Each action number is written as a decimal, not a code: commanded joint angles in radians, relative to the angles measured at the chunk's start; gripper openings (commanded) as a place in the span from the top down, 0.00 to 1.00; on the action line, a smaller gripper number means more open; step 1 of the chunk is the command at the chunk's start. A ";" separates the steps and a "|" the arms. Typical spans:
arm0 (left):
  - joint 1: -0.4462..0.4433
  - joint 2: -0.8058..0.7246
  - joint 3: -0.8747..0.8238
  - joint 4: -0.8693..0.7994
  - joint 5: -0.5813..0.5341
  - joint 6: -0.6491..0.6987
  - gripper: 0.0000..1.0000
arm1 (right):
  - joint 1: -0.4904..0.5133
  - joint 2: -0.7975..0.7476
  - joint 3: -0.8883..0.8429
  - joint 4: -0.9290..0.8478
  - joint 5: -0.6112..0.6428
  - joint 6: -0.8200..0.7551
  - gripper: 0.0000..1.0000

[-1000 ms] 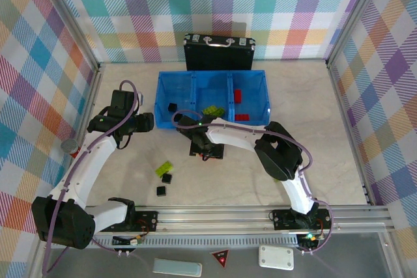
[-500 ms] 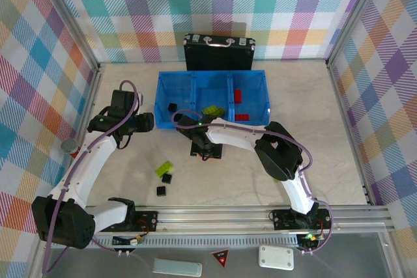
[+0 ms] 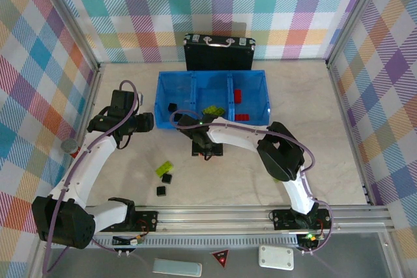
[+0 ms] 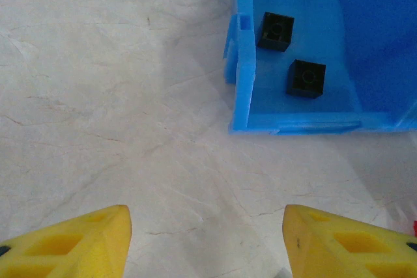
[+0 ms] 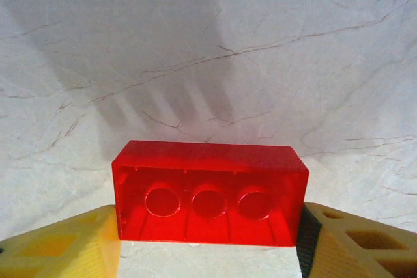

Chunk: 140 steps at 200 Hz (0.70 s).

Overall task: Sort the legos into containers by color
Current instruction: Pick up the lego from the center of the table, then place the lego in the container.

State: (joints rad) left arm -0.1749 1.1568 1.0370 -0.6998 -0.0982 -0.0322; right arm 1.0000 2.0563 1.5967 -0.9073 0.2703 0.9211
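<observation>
A red lego (image 5: 208, 193) sits between my right gripper's (image 5: 207, 229) yellow fingers, hollow underside toward the camera, just above the table. From above, my right gripper (image 3: 207, 148) hangs just in front of the blue tray (image 3: 212, 80). Its left compartment holds two black legos (image 4: 275, 31) (image 4: 306, 78), the middle one lime-green legos (image 3: 212, 111), the right one red legos (image 3: 239, 94). On the table lie a lime-green lego (image 3: 165, 168) and two black legos (image 3: 167, 178) (image 3: 160, 191). My left gripper (image 4: 207, 242) is open over bare table, left of the tray's near corner (image 4: 238, 125).
A black case with metal handles (image 3: 218, 52) stands behind the tray. Checkered walls enclose the table on three sides, and a metal rail (image 3: 221, 214) runs along the near edge. Open tabletop lies right of the tray and around the loose legos.
My right arm has shifted very slightly and its gripper has closed on the red lego. The left arm has not moved.
</observation>
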 commanded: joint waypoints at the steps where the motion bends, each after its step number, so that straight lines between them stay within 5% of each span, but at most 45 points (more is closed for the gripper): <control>1: 0.015 0.011 -0.002 0.016 0.001 0.014 0.37 | -0.008 -0.077 -0.012 -0.026 0.010 -0.099 0.33; 140: 0.015 0.032 0.000 0.017 0.013 0.016 0.37 | -0.193 -0.342 -0.209 -0.028 -0.081 -0.420 0.31</control>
State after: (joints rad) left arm -0.1749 1.1847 1.0370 -0.6991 -0.0952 -0.0319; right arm 0.8524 1.7664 1.4105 -0.9169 0.2108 0.5781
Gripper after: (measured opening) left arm 0.627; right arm 0.690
